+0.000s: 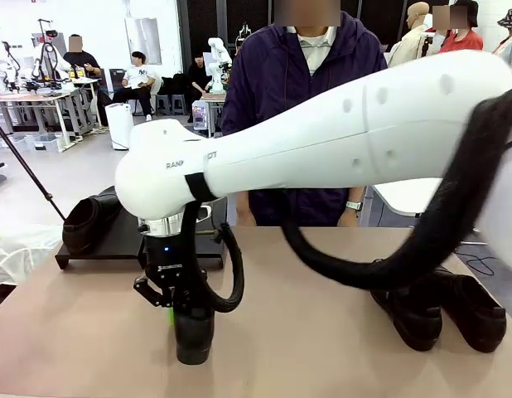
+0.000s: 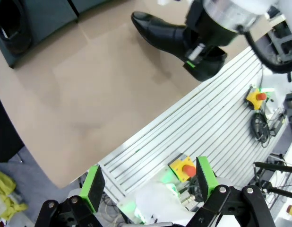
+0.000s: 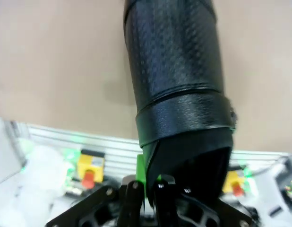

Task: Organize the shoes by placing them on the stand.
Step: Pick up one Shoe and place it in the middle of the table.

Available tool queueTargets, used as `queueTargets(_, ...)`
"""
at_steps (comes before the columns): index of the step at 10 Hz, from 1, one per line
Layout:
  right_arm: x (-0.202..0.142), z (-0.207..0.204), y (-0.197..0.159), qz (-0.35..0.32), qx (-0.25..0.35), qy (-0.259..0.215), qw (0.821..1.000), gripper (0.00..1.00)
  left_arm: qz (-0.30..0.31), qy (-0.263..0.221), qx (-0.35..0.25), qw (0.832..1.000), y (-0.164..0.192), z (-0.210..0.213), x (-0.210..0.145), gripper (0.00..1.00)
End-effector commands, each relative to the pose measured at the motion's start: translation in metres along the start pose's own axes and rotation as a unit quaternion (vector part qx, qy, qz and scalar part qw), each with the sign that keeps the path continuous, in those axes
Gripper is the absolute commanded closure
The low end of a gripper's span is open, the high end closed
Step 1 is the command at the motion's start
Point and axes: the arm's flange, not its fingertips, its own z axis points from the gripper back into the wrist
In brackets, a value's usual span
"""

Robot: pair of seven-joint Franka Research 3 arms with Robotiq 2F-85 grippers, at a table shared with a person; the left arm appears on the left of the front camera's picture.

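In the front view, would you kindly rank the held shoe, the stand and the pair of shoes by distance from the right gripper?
1. Held shoe, clamped in the right gripper, near the front edge.
2. Stand, behind it, at the left.
3. Pair of shoes, off at the right.

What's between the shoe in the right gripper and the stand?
Nothing visible: bare table lies between the held shoe and the stand beyond it. A second shoe already sits on the stand's left end; the right gripper hides part of the rest.
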Motion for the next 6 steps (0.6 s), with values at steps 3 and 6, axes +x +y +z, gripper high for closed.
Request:
queueTargets(3,0.029,-0.014,0.012,-0.066,-0.025,-0.024,0.997,1.00,0.005,0.004,0.003,1.000,0.001,0.002,-0.001,0.00)
queueTargets(6,0.033,-0.022,0.007,-0.072,-0.038,-0.010,0.997,1.00,0.005,0.004,0.003,1.000,0.001,0.002,-0.001,0.00)
